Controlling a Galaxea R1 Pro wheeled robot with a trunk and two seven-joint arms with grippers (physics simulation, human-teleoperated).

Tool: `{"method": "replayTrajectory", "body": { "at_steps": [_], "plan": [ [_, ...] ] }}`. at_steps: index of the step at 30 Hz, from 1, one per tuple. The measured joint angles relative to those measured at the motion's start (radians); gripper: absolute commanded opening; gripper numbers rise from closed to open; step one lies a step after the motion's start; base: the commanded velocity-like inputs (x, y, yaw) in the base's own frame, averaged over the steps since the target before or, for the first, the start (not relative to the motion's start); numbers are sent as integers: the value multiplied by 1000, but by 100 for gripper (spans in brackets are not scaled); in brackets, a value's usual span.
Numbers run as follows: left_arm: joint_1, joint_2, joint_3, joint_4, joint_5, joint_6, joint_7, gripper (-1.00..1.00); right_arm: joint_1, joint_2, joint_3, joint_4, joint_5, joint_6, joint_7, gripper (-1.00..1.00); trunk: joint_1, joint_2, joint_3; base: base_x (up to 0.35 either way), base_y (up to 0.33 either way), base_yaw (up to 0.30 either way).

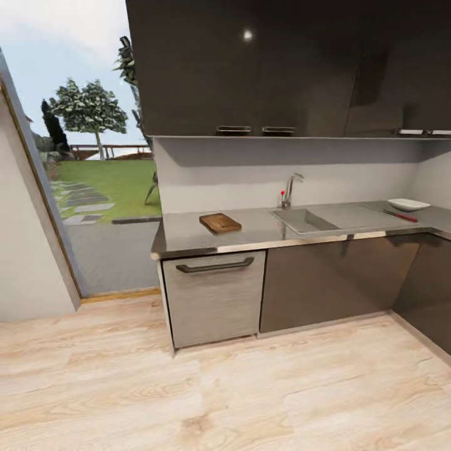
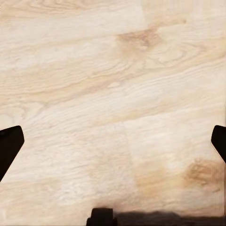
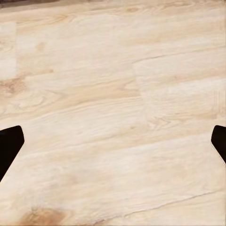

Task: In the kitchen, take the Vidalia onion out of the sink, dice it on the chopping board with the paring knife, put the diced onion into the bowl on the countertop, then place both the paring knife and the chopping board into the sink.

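The head view takes in the kitchen from a distance. A brown chopping board (image 1: 220,222) lies on the grey countertop (image 1: 188,235), left of the steel sink (image 1: 302,220) with its chrome tap (image 1: 289,190). Further right, a white bowl (image 1: 408,204) stands on the worktop with the red-handled paring knife (image 1: 401,216) just in front of it. The Vidalia onion is hidden from here. My left gripper (image 2: 113,143) is open over bare wood floor, its dark fingertips (image 2: 9,146) wide apart at the picture's sides. My right gripper (image 3: 113,143) is open the same way above the floor.
Glossy black wall cabinets (image 1: 250,62) hang over the counter. A grey appliance front with a dark handle (image 1: 214,265) sits under the board. A large opening (image 1: 100,188) at the left looks onto a lawn. Pale wood-plank floor (image 1: 219,388) stretches between me and the cabinets.
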Motion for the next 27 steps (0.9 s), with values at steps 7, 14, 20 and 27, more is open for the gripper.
{"method": "replayTrajectory", "body": {
  "at_steps": [7, 14, 20, 27],
  "plan": [
    [0, 1, 0, -1, 0, 0, -1, 100, 0, 0, 0, 0, 0, 0, 0, 100, 0, 0, 0, 163, -174, 143],
    [0, 1, 0, -2, 0, 0, -1, 100, 0, -7, -1, 12, 0, 1, 1, 100, 0, 0, 0, 16, -16, 11],
    [0, 0, 0, -3, 0, 0, -1, 100, 0, -9, -1, 54, 1, 1, 2, 100, 0, 0, 0, 1, -1, 0],
    [0, 0, 0, -3, 0, 0, -1, 100, 0, -8, -4, 57, 1, 0, 0, 100, 0, 0, 0, 0, 0, 0]
  ]
}}
